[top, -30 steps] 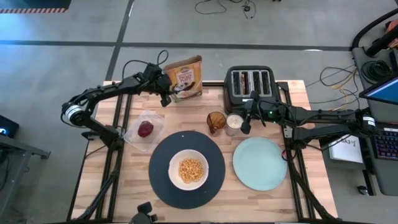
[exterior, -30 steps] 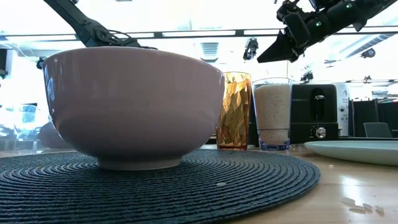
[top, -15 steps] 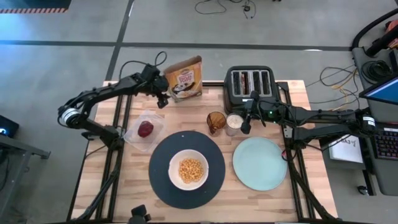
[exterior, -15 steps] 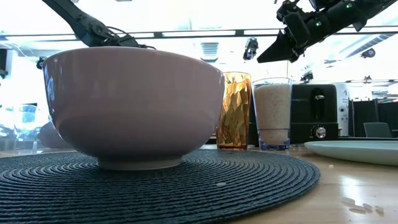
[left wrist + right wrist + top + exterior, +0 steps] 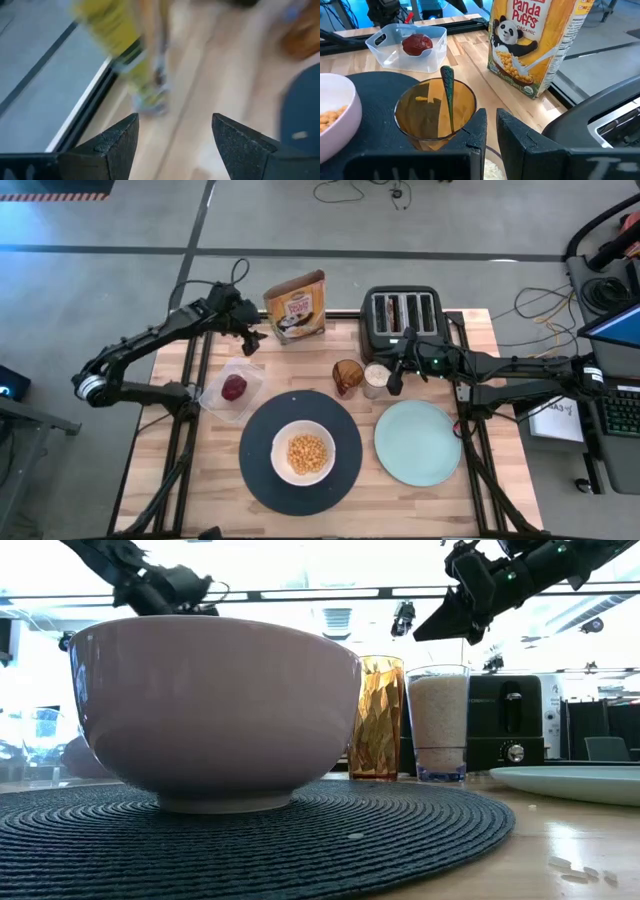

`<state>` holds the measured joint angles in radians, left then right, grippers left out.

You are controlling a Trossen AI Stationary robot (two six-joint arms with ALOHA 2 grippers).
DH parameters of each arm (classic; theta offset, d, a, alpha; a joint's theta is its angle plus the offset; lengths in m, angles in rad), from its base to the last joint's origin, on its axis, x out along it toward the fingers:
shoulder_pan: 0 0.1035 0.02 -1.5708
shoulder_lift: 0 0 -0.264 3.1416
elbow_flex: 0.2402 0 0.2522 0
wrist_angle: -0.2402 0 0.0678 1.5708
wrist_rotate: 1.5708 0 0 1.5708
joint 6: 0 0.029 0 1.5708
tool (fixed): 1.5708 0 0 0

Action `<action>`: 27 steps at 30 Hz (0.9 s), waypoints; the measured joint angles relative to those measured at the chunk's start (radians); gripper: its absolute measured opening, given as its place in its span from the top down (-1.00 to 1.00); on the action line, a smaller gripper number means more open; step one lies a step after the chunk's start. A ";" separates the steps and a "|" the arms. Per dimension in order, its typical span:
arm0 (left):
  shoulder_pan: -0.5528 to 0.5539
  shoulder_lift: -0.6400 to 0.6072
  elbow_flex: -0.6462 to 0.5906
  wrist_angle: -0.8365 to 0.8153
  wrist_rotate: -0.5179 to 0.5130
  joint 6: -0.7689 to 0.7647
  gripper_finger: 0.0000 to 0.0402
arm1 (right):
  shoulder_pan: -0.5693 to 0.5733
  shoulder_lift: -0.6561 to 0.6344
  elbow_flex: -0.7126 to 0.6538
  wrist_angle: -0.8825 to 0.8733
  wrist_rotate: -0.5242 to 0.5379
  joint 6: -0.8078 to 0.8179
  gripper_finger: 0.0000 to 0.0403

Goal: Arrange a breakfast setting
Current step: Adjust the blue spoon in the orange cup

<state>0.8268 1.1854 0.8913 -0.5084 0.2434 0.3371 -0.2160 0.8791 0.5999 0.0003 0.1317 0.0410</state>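
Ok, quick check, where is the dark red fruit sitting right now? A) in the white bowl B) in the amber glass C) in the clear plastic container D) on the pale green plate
C: the dark red fruit lies in the clear plastic container, left of the black placemat.

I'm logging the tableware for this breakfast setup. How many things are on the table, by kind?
Plates: 1 (pale green plate)
Placemats: 1 (large black round placemat)
Bowls: 1 (white bowl)
Glasses: 2 (amber glass, clear glass)
Clear tubs: 1 (with dark red fruit)
Cereal boxes: 1
Toasters: 1
Total: 8
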 joint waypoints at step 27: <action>-0.064 -0.415 -0.435 0.577 0.160 -0.169 0.01 | 0.006 0.380 0.471 -0.389 0.043 0.004 0.83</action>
<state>0.7624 0.7703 0.4562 0.0686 0.4032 0.1685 -0.2096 1.2590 1.0710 -0.3891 0.1744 0.0445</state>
